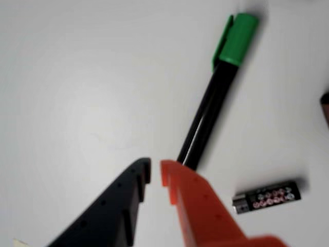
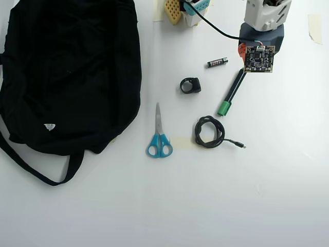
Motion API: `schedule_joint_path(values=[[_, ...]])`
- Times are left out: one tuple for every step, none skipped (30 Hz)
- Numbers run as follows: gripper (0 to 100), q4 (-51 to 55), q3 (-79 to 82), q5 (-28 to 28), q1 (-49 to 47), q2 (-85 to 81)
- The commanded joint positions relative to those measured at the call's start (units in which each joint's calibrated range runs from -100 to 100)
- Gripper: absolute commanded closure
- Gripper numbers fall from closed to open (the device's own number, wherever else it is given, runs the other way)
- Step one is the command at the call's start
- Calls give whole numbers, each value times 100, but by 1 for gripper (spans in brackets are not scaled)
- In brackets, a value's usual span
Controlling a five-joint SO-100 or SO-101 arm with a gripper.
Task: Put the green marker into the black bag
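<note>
The green marker point(image 1: 212, 116) lies flat on the white table, its green cap at the top of the wrist view. Its other end is hidden behind my orange finger point(image 1: 195, 206). My gripper point(image 1: 156, 172) hovers just over that end, with its black and orange tips almost together and nothing between them. In the overhead view the marker point(image 2: 231, 92) lies slanted at the right, cap toward the bottom, and the wrist's camera board point(image 2: 258, 59) covers the gripper. The black bag point(image 2: 67, 72) lies far to the left, with its strap point(image 2: 31, 167) trailing below it.
A small black AAA battery point(image 1: 267, 196) lies right of the orange finger and also shows in the overhead view point(image 2: 217, 62). A black ring-shaped part point(image 2: 190, 85), blue-handled scissors point(image 2: 159, 135) and a coiled black cable point(image 2: 209, 131) lie between marker and bag.
</note>
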Motion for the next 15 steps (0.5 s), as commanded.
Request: schedule_joint_path(values=[[98,189,67,-217,-22,171],[98,232,94,-291,-30,270],[98,241,94,-359,-37,386],[98,241,94,-411,-60,494],[98,241,103,-438,-60,594],[97,241,103,-480,-60,702],[97,241,103,-537,-52,801],[95,241,103,-595,-30,909],[93,241,103,-637,-22,992],[91,241,85,-663,-15,1042],[87,241,31,-679,-15,1050],[86,241,13,-679,-15,1050],[84,241,13,-679,-22,1050],[84,241,-13,-679,-37,1050],[83,241,-85,-679,-67,1059]])
